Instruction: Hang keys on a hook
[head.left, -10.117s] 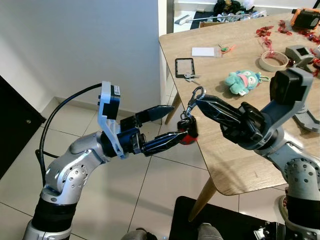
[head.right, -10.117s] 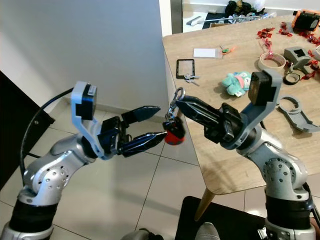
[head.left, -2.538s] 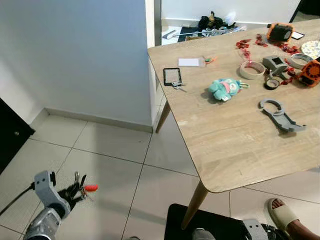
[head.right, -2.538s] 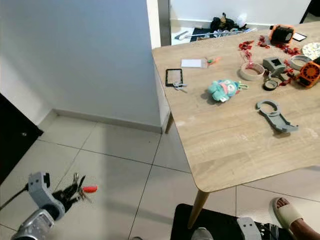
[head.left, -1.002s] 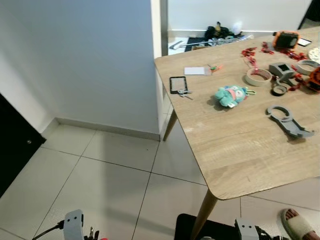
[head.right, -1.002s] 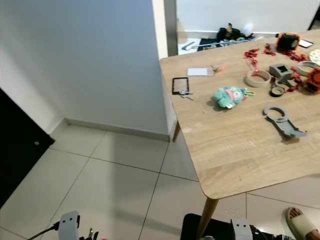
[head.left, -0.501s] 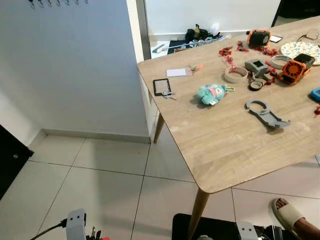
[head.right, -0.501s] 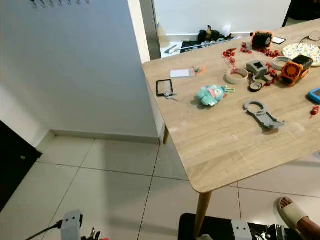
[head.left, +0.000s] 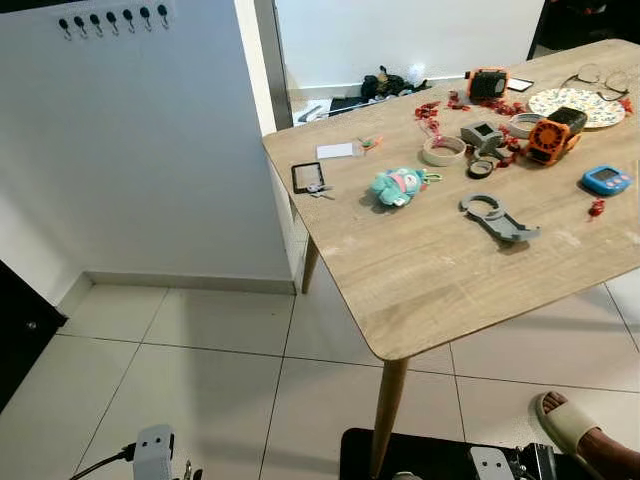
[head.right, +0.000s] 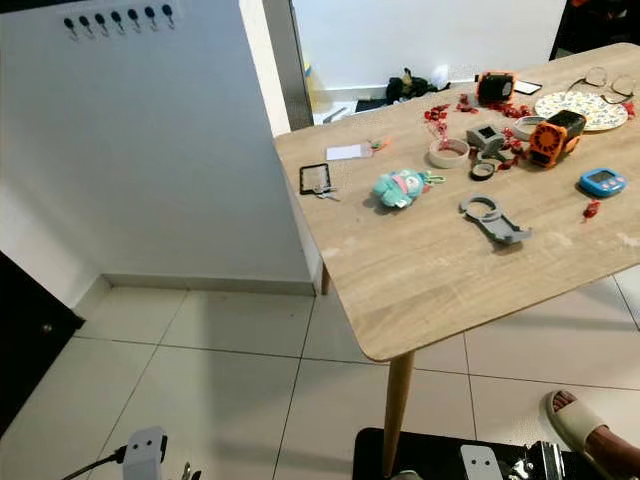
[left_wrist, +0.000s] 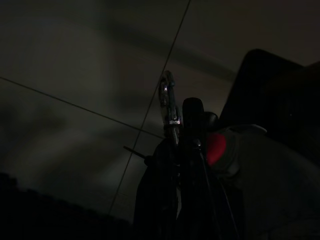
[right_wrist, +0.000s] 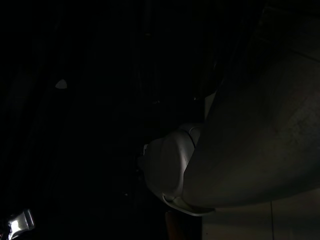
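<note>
A row of several black hooks (head.left: 110, 18) is fixed high on the white wall at the top left. My left arm hangs low at the bottom edge, where its white wrist mount (head.left: 153, 445) shows. In the dark left wrist view, my left gripper (left_wrist: 192, 107) is shut on the keys: a silver carabiner (left_wrist: 167, 97) sticks out past the black fingers, and a red tag (left_wrist: 216, 148) sits beside them, above tiled floor. My right arm hangs idle, and its wrist view is too dark to make out the fingers.
A wooden table (head.left: 440, 270) on the right carries a teal plush (head.left: 396, 185), tape rolls, a grey tool, a black card with small keys (head.left: 307, 177) and clutter. A person's sandalled foot (head.left: 575, 425) is at the bottom right. Tiled floor (head.left: 190, 350) lies below the wall.
The camera has tilted up and shifted, bringing the hooks into view at the top left. My left arm stays low with the keys, which earlier were passed over from the right gripper.
</note>
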